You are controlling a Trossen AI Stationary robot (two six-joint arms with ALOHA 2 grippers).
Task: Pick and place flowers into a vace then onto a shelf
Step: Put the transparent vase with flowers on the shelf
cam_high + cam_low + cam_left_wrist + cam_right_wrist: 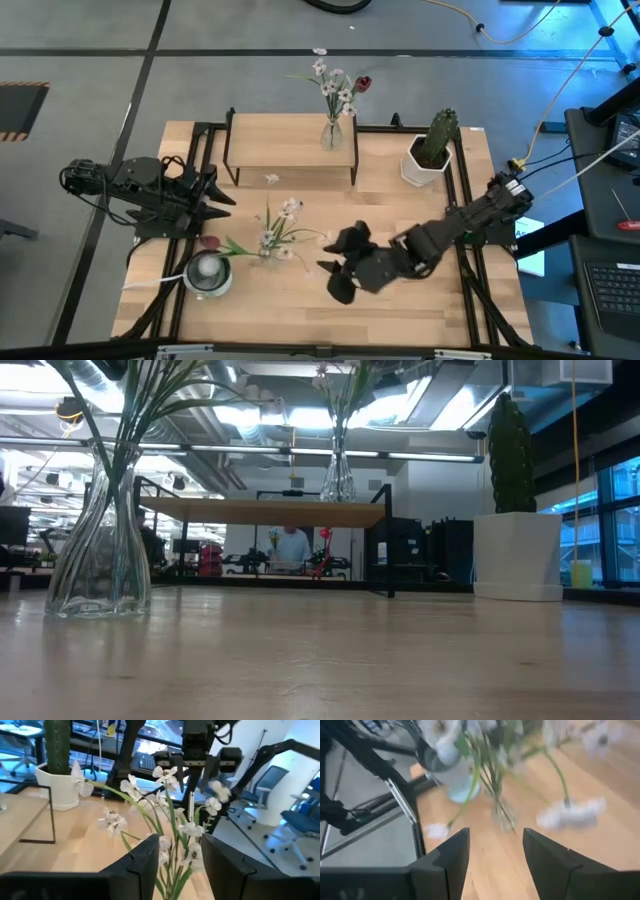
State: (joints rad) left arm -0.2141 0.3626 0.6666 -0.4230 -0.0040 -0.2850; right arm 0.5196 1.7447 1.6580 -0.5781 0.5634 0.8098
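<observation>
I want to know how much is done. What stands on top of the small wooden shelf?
On the shelf stands one glass vase with white flowers and a red bud. Its base is visible from above.

Low view: near vase (pixel 98 540) flowers are cut off by the top edge, same for the blooms of the vase on the shelf (pixel 265 512); neither gripper shows there. Right wrist view: flowers (pixel 492 775) near the vase are motion-blurred, but stems and blossoms can be told apart. Left wrist view: cactus top is cropped.
</observation>
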